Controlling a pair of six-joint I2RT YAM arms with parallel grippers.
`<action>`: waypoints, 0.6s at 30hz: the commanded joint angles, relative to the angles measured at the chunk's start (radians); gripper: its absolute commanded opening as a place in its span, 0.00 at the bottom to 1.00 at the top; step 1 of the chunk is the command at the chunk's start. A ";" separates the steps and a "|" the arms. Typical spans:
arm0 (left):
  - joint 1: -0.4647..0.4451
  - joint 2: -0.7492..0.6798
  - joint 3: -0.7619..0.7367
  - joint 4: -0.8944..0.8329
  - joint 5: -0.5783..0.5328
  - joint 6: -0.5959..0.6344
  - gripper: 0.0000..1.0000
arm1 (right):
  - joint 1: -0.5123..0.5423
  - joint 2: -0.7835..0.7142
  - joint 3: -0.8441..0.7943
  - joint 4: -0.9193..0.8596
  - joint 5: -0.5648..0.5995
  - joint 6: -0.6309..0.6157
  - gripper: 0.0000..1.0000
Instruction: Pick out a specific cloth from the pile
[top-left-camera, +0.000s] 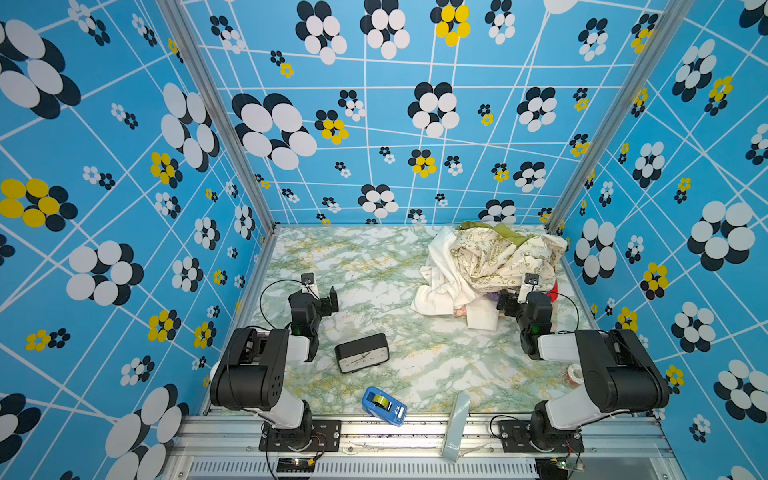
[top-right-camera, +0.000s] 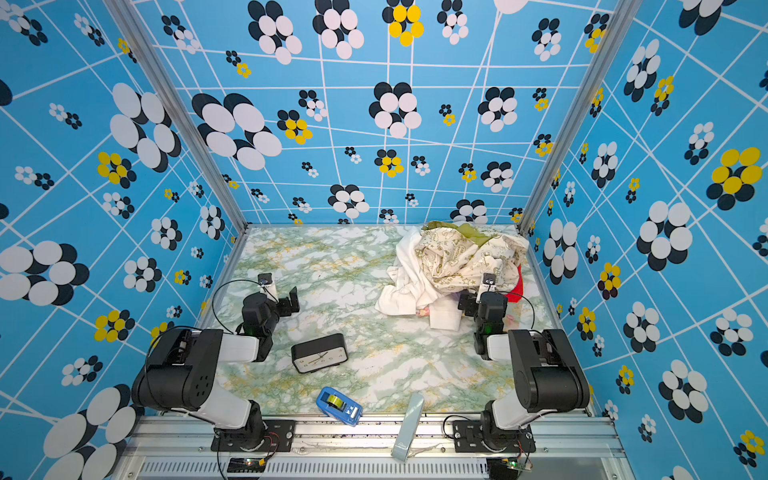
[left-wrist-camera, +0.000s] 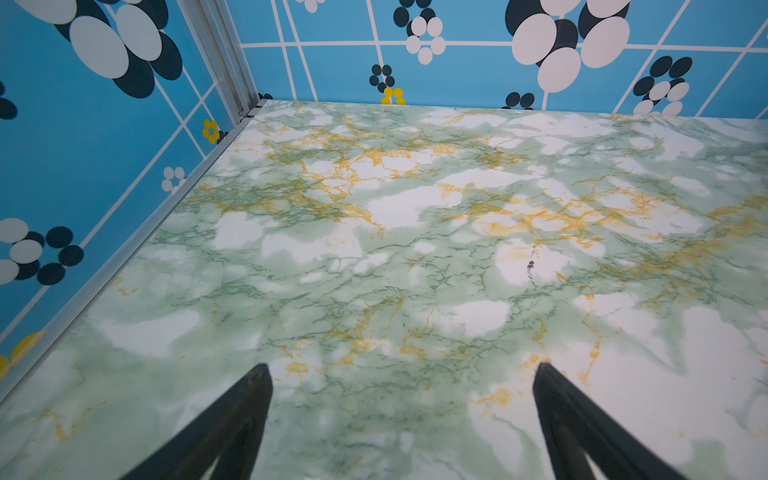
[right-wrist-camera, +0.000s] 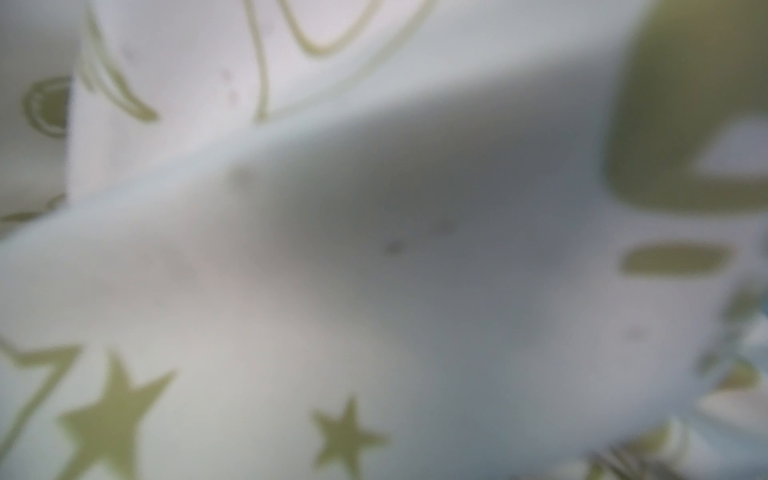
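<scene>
White cloth (top-left-camera: 436, 286) lies at the left of the pile (top-right-camera: 453, 266), far right of the bench (top-left-camera: 365, 266); right hand (top-left-camera: 508, 304), wide open, sits against the printed cloth (right-wrist-camera: 291, 332) and may grab that instead; left hand (left-wrist-camera: 401, 368) open, empty.

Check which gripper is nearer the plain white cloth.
Right. The right gripper is at the pile's near edge, just right of the white cloth in a top view; the left gripper is over the table, well to the cloth's left.
</scene>
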 joint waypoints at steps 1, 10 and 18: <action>0.000 -0.012 0.008 0.003 -0.007 0.008 0.99 | 0.002 -0.003 0.014 0.024 -0.006 0.000 0.99; -0.003 -0.011 0.031 -0.042 0.086 0.044 0.99 | 0.002 -0.003 0.014 0.023 -0.006 0.002 0.99; 0.002 -0.010 0.030 -0.038 0.095 0.042 0.99 | 0.002 -0.003 0.014 0.023 -0.006 0.001 0.99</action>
